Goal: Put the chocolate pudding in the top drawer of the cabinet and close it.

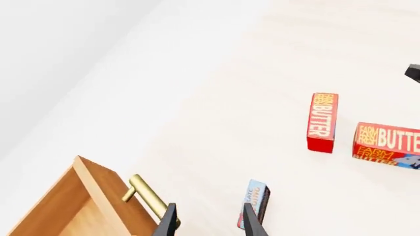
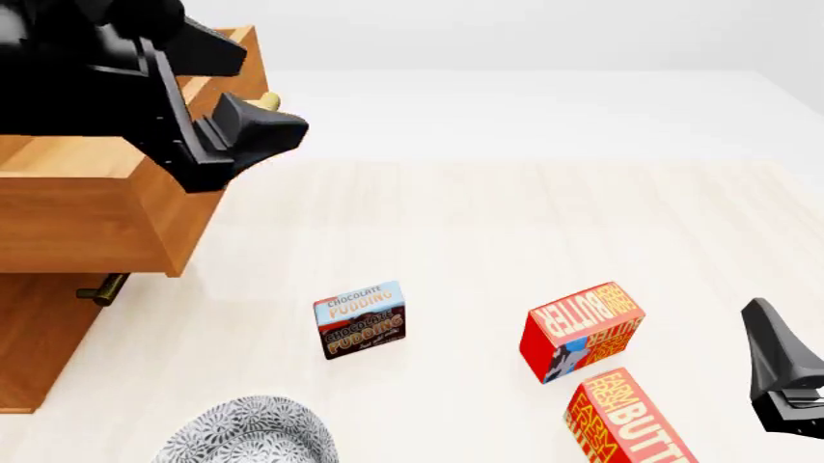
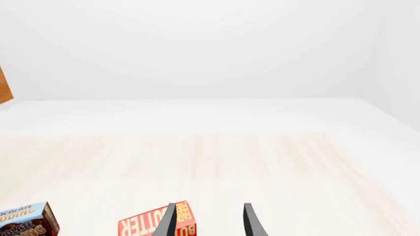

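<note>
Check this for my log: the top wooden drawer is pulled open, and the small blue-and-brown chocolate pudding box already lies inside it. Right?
Not quite. The top wooden drawer is open, but the small blue-and-brown chocolate pudding box stands on the pale table, outside the drawer, as the front view shows.

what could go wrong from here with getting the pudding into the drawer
1. The chocolate pudding stands on edge on the table, so a careless grasp might tip it over.
2. Two butter boxes sit close by on the right gripper's side; an arm reaching across could knock them.
3. The left gripper is open beside the top drawer's handle, so that arm may block a drop into the pulled-out drawer.
</note>
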`<state>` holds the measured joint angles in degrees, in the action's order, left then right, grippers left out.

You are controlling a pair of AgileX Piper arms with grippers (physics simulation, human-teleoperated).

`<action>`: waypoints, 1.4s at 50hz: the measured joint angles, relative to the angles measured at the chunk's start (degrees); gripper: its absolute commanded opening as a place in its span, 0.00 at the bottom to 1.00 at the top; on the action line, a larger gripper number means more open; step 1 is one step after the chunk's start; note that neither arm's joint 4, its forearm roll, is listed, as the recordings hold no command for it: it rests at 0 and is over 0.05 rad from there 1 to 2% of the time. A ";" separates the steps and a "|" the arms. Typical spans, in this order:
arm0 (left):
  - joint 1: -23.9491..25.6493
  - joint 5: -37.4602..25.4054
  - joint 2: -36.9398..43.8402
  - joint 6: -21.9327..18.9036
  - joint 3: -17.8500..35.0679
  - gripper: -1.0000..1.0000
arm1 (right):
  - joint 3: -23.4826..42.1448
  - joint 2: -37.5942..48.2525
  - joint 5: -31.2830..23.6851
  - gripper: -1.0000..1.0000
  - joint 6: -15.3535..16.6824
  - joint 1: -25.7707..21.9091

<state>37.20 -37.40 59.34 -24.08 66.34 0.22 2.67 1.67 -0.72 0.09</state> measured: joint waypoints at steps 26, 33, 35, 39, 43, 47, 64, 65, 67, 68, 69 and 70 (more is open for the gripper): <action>4.35 6.30 4.68 -0.60 -6.02 1.00 | 0.00 0.00 0.00 1.00 0.00 0.00; 4.50 8.30 5.68 -1.08 -8.11 1.00 | 0.00 0.00 0.00 1.00 0.00 0.00; 4.50 8.83 5.96 -1.22 -8.66 1.00 | 0.00 0.00 0.00 1.00 0.00 0.00; 4.23 9.91 6.57 -1.59 -9.75 1.00 | 0.00 0.00 0.00 1.00 0.00 0.00; 3.79 11.02 7.25 -2.16 -10.90 1.00 | 0.00 0.00 0.00 1.00 0.00 0.00; 3.33 12.24 8.09 -2.76 -12.08 1.00 | 0.00 0.00 0.00 1.00 0.00 0.00; 2.40 16.71 13.49 -1.82 -14.38 1.00 | 0.00 0.00 0.00 1.00 0.00 0.00; 2.42 16.89 13.77 -1.68 -14.42 1.00 | 0.00 0.00 0.00 1.00 0.00 0.00; 2.47 17.24 14.29 -1.40 -14.48 1.00 | 0.00 0.00 0.00 1.00 0.00 0.00; 2.48 17.42 14.51 -1.31 -14.54 1.00 | 0.00 0.00 0.00 1.00 0.00 0.00; 2.51 17.61 14.73 -1.21 -14.61 1.00 | 0.00 0.00 0.00 1.00 0.00 0.00; 2.53 17.80 14.95 -1.12 -14.67 1.00 | 0.00 0.00 0.00 1.00 0.00 0.00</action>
<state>39.73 -19.60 74.29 -25.20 51.67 0.22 2.67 1.67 -0.72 0.09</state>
